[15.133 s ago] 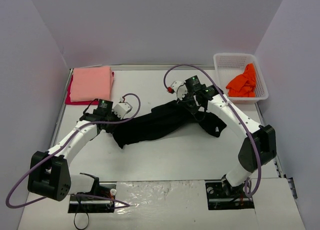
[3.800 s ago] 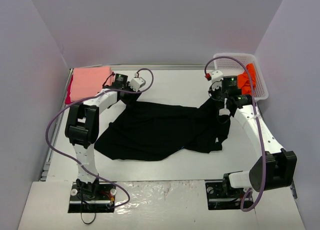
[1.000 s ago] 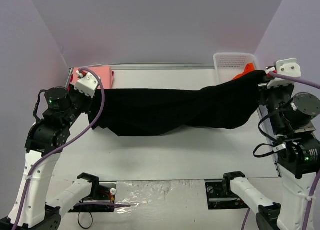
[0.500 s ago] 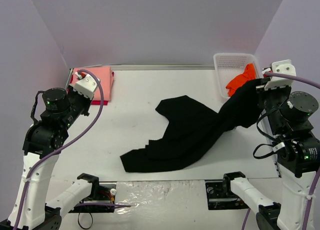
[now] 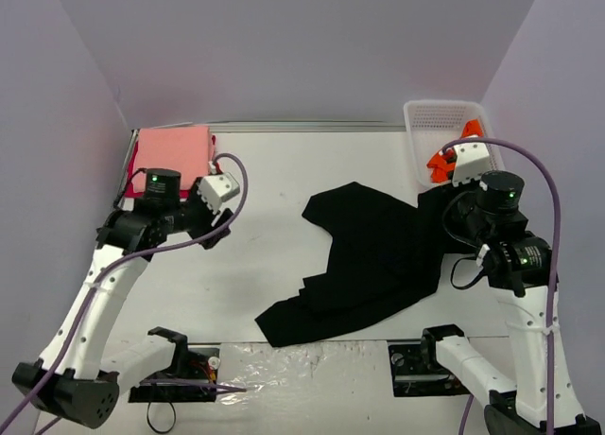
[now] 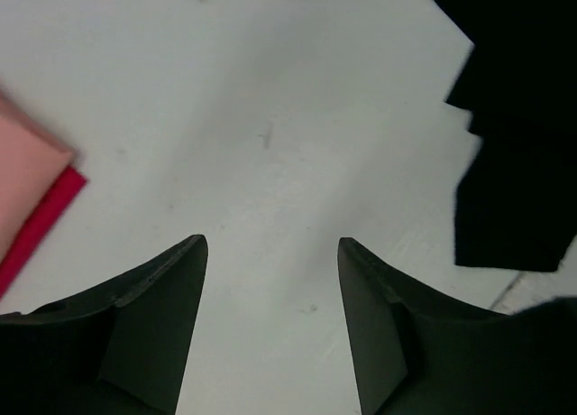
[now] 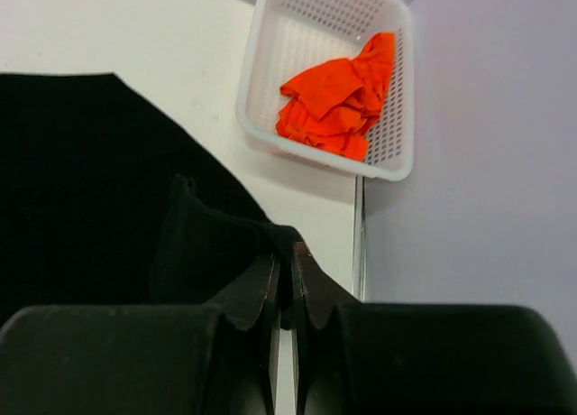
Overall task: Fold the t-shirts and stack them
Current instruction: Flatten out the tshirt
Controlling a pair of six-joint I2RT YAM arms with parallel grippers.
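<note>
The black t-shirt (image 5: pixel 369 255) lies crumpled on the table, right of the middle. Its right corner is lifted and pinched in my right gripper (image 7: pixel 284 254), which is shut on it beside the table's right edge. My left gripper (image 6: pixel 270 248) is open over bare table with nothing between its fingers; the black t-shirt (image 6: pixel 514 144) lies well off to its right. At the far left corner a folded salmon-pink t-shirt (image 5: pixel 173 153) rests on a red t-shirt (image 5: pixel 132 165). The orange t-shirt (image 7: pixel 338 95) lies bunched in the basket.
The white mesh basket (image 5: pixel 435 115) stands at the far right corner, just beyond my right wrist. A metal rail (image 7: pixel 359 235) runs along the table's right edge by the purple wall. Bare table (image 5: pixel 274 170) lies between the stack and the black t-shirt.
My left gripper has opened and let go of the black t-shirt, which dropped from its stretched span onto the table. Both arms have come down; the right still holds its corner.
</note>
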